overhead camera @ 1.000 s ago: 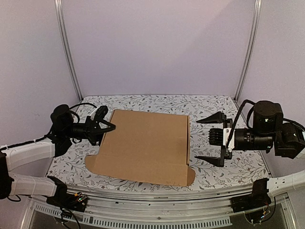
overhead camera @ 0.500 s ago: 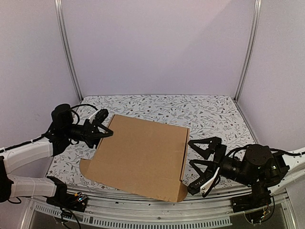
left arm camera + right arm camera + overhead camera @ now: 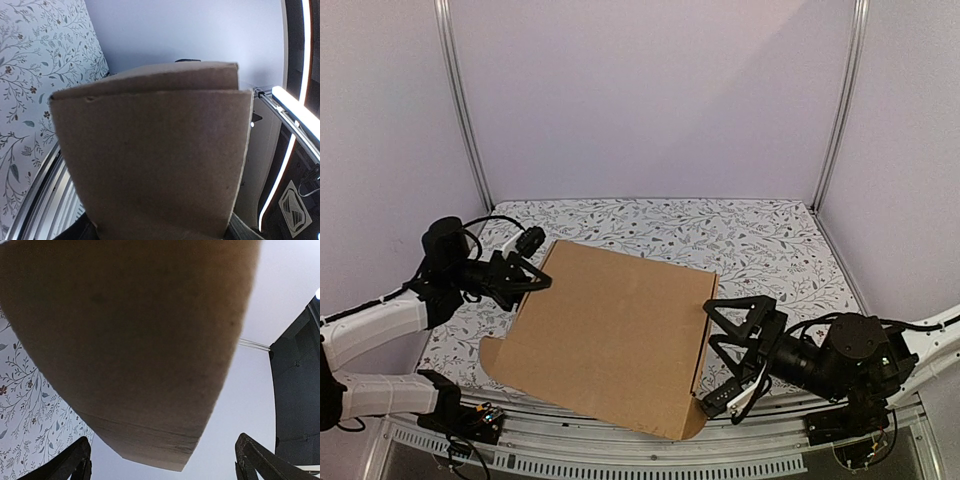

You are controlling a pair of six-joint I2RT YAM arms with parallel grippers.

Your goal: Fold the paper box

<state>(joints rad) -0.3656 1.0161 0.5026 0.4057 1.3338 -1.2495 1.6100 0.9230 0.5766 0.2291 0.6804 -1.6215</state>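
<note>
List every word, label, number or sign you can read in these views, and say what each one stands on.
No readable text anywhere.
paper box: plain brown cardboard, nothing printed on the faces that show.
emblem: a pale outlined sign on a dark part at the lower right of the left wrist view; too blurred to make out any letters.

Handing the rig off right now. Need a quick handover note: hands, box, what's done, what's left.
Left hand: shut on the paper box at its far left edge.
Right hand: wide open, jaws either side of the box's near right corner, not gripping.
Box: flat sheet, skewed on the table, near edge past the table's front edge.
Done: no walls raised in the top view.
Left: essentially all the folding.
</note>
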